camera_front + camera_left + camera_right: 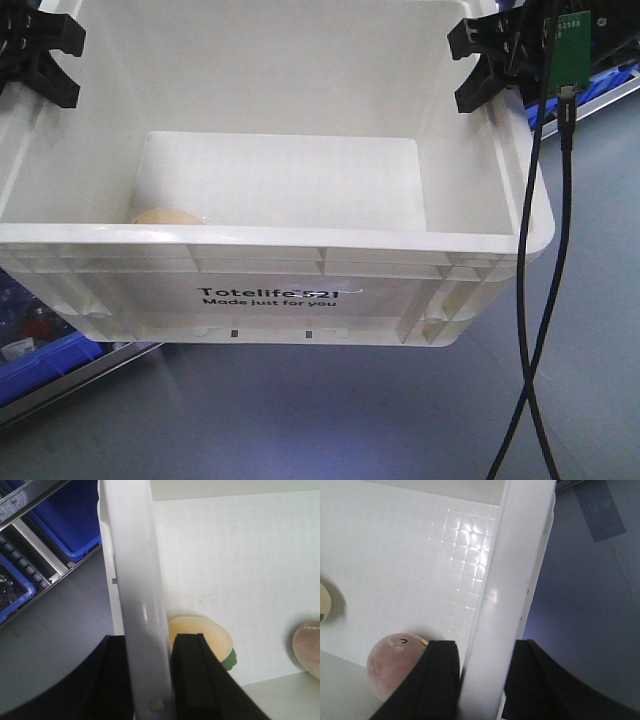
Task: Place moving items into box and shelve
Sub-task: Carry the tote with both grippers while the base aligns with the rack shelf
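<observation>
The large white rectangular plastic tote (270, 262) with black print is seemingly held clear of the grey floor (300, 420), mouth upward, long axis running left to right between the arms, printed side toward the front camera. The pale cream-yellow rounded fruit (200, 635) and the dull reddish-brown rounded fruit (392, 662) are seen lying apart on its bottom. The left gripper (150, 647) and right gripper (485, 652) are each clamped over an end wall, one of the fingers inside, one outside; the tote is judged stiff, light and smooth, its cargo liable to roll, so it is best gripped under the ribbed rim at both short ends, level.
</observation>
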Robot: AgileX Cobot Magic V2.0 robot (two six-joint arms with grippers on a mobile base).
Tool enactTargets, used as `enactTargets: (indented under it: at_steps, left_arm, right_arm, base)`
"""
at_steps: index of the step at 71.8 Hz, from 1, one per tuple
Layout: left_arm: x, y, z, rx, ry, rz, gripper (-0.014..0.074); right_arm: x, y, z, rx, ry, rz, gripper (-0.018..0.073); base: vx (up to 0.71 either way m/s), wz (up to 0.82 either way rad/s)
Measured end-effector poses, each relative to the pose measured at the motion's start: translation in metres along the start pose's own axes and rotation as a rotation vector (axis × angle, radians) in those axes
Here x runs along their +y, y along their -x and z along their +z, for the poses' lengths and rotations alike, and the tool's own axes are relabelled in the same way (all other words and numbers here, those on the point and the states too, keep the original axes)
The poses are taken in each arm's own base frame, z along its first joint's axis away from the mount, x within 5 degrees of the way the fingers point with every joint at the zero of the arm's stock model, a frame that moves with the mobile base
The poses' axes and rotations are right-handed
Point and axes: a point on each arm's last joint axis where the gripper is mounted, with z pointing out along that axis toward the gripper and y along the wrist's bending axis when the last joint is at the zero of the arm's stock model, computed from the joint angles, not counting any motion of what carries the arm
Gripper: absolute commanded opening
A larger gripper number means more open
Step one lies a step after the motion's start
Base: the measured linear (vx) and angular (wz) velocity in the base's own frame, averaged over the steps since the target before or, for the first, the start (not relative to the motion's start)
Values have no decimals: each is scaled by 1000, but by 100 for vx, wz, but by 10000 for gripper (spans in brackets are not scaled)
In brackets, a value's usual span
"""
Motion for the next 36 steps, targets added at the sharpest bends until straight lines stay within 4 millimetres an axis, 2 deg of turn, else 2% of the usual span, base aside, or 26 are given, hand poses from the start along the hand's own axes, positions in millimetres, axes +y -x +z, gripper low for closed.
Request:
enactTargets:
  at_steps: [36]
  left_arm:
    - [0,0,0,0,0,0,-1]
  right_arm:
    - [0,0,0,0,0,0,-3]
  base:
    - [-5,37]
